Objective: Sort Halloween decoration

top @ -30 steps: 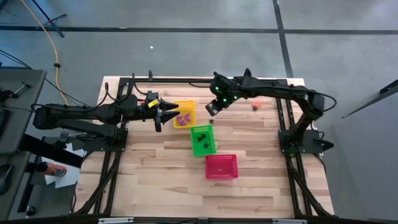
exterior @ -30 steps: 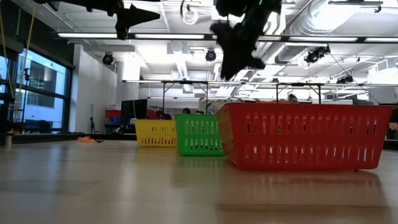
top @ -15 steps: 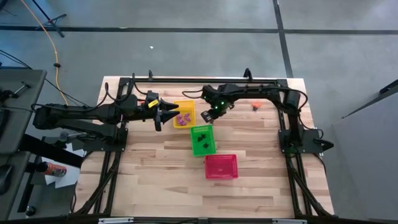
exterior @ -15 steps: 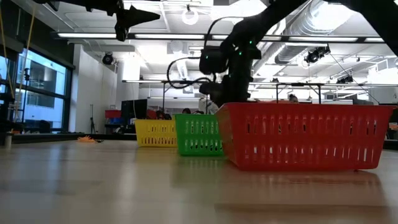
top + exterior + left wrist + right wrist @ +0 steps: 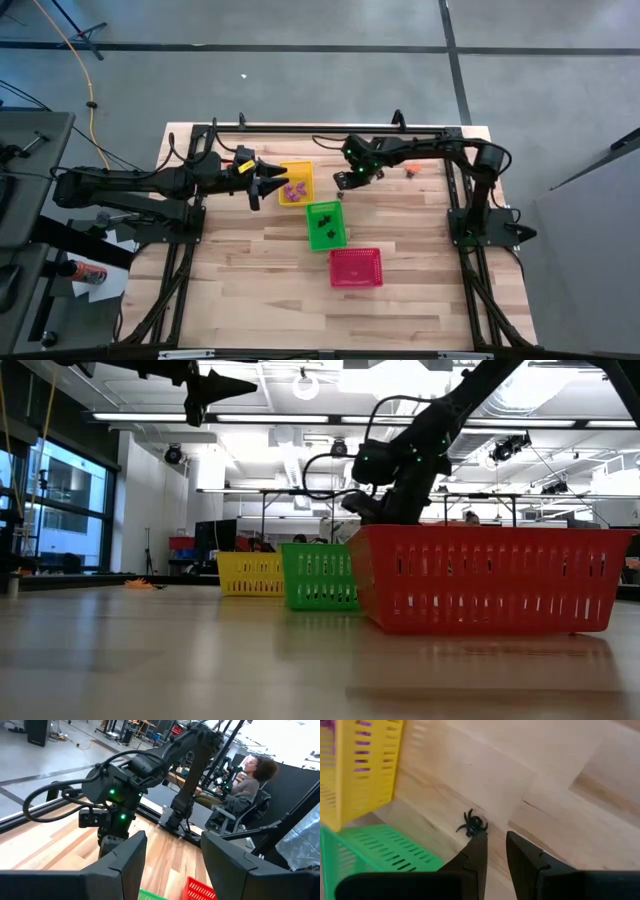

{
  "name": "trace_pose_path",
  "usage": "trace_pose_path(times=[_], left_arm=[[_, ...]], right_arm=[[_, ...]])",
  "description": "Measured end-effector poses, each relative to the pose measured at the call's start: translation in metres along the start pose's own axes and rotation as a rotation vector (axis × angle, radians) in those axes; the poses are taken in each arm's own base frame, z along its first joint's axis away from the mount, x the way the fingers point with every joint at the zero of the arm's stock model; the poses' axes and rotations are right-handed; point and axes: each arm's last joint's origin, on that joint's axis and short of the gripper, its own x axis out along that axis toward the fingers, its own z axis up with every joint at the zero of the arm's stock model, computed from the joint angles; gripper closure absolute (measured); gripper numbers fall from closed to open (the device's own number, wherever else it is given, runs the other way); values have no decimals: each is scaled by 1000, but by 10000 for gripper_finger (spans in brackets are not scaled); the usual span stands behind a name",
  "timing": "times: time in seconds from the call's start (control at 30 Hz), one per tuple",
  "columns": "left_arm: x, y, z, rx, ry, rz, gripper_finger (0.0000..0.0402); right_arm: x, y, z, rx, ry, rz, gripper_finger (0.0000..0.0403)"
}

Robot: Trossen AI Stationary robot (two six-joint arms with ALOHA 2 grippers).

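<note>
1. My right gripper (image 5: 492, 842) hangs low over the wooden table (image 5: 560, 765), fingers slightly apart and empty, one tip just beside a black spider trinket (image 5: 473, 824) lying near the green basket (image 5: 375, 857).
2. My left gripper (image 5: 268, 181) waits partly open at the yellow basket (image 5: 300, 172), which holds purple trinkets (image 5: 293, 189).

A yellow mesh basket (image 5: 296, 183) is showing purple trinkets (image 5: 293, 189) inside, and a green basket (image 5: 325, 224) is carrying black ones (image 5: 322, 229). A red basket (image 5: 356, 267) is glowing bright on the pale wood-grain counter (image 5: 240, 270). A black spider trinket (image 5: 473, 825) is lying before the dark right pincer (image 5: 493, 840); an orange trinket (image 5: 410, 169) is showing farther off.
</note>
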Motion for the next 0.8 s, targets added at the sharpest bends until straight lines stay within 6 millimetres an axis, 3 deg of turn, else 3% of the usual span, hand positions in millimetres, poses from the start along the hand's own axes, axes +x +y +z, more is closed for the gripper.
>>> trace_pose_path(times=[0.37, 0.8], left_arm=[[0, 0, 0, 0, -5, 6, 222], [0, 0, 0, -1, -8, 12, 222]], right_arm=[[4, 14, -4, -20, -60, 20, 330], [9, 13, -8, 37, -91, -16, 253]])
